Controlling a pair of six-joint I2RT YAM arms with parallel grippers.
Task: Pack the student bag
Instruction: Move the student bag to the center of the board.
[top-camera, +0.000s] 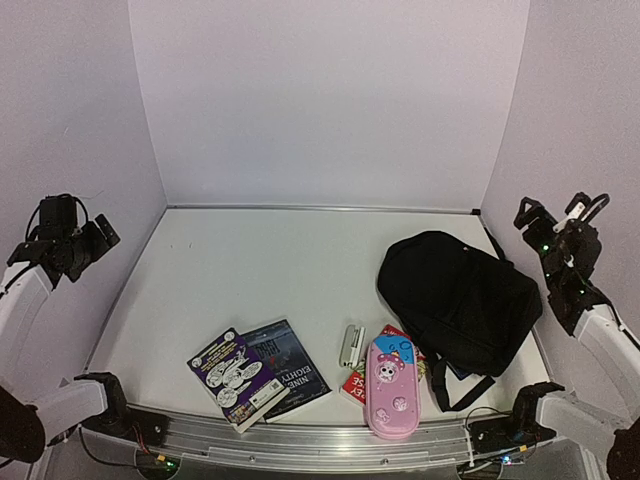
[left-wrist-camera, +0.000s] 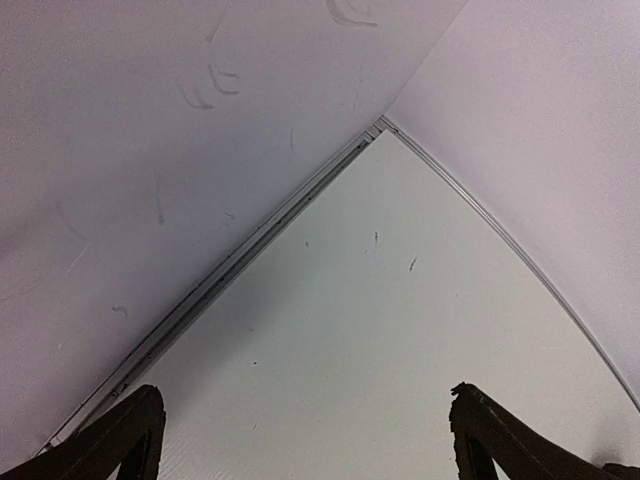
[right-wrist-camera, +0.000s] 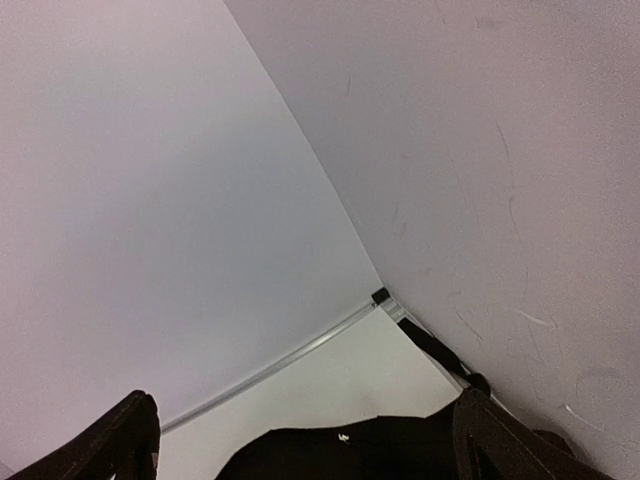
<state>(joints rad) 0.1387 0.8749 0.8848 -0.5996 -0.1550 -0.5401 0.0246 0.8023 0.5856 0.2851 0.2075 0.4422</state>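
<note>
The fingers (left-wrist-camera: 125, 440) of the left gripper (left-wrist-camera: 305, 430) are spread wide with nothing between them, raised at the left wall and facing a far corner of the white table (top-camera: 250, 260). The right gripper (right-wrist-camera: 305, 420) is just as wide open and empty, held high by the right wall, looking almost level over the backpack toward the far right corner. The backpack lies flat on the right side of the table, near the right wall, a strap trailing toward the front edge. Just to its left a pink pencil case (top-camera: 390, 392) rests on a red book (top-camera: 353, 382), with a small grey item (top-camera: 351, 345) beside them. Two books (top-camera: 258, 375) overlap at front left.
</note>
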